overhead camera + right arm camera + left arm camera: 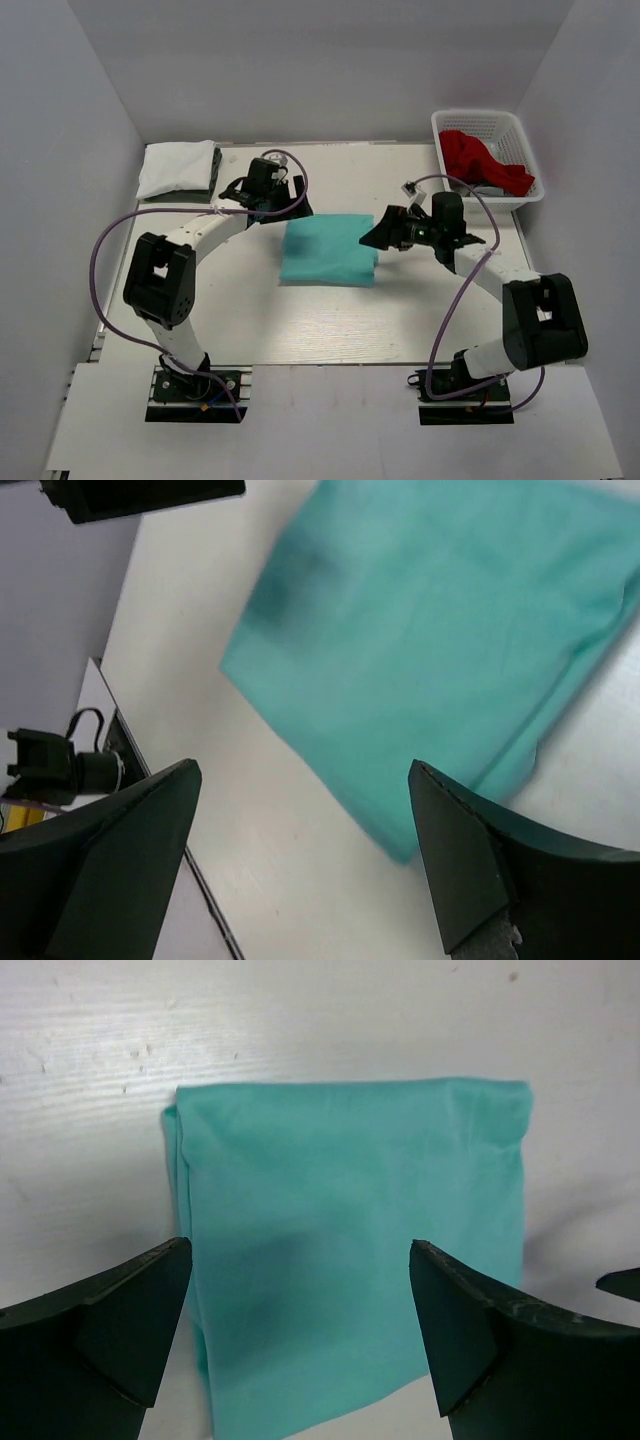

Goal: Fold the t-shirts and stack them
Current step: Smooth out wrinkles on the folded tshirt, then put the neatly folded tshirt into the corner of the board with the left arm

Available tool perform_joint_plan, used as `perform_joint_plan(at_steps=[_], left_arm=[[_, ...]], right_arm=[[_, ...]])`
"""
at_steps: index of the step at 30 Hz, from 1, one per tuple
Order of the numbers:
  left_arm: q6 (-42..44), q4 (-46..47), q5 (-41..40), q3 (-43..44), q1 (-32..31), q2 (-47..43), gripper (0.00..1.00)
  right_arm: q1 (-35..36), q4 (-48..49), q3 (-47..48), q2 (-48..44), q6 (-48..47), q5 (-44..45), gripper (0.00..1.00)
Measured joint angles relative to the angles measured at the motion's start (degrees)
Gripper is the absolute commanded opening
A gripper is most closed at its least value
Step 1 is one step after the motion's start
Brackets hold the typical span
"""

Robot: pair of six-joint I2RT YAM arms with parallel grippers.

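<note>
You have the teal-green t-shirt (329,251) lying folded into a flat, soft rectangle in the middle of the bench (330,325), between your two claws. Your left claw (298,1290) hangs over its far left corner, jaws spread wide and holding nothing. In its wrist view the cloth lies below and between the dark, wedge-shaped fingers (130,1310), smooth, with a doubled fold along one edge. Your right claw (305,780) is just at the shirt's right edge, equally wide and empty. The white t-shirt (176,167) sits folded at the bench's far left corner, the dark grey t-shirt (216,170) showing at its edge. The red t-shirt (478,158) lies crumpled in the white lattice basket (524,140) at the far right. The bench is pale, wood-grained board.
</note>
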Motion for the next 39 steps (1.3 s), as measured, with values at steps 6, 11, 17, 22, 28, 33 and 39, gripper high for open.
perform_joint_plan(at_steps=[6,11,17,22,28,33,39], left_arm=[[0.0,-1.55,-4.13,-6.21,-2.95,1.57,1.0],[-0.7,-3.54,-8.28,-6.99,-5.2,4.9,1.0],[-1.22,-3.8,-12.76,-4.85,-7.56,7.04,0.94],[-1.55,-4.31,-16.9,-1.68,-8.55,9.92,0.76],[-2.49,-3.74,-18.56,0.35,-8.66,12.04,0.31],[-1.25,-4.87,-20.72,6.29,-9.11,15.87,0.0],[1.64,-6.4,-28.61,7.15,-8.57,15.98,0.0]], right_arm=[[0.31,-2.84,-9.46,-7.96,-0.11,1.49,0.9],[0.31,-4.85,-11.08,-15.41,-1.27,1.9,0.9],[0.31,-7.63,-11.15,-22.64,-3.21,3.32,0.9],[0.28,-10.1,-12.15,-25.11,-4.0,5.14,0.9],[0.28,-12.66,-12.96,-26.97,-4.66,7.21,0.9],[0.24,-14.05,-12.96,-27.78,-5.29,8.83,0.9],[0.24,-14.4,-12.96,-28.35,-6.4,11.34,0.9]])
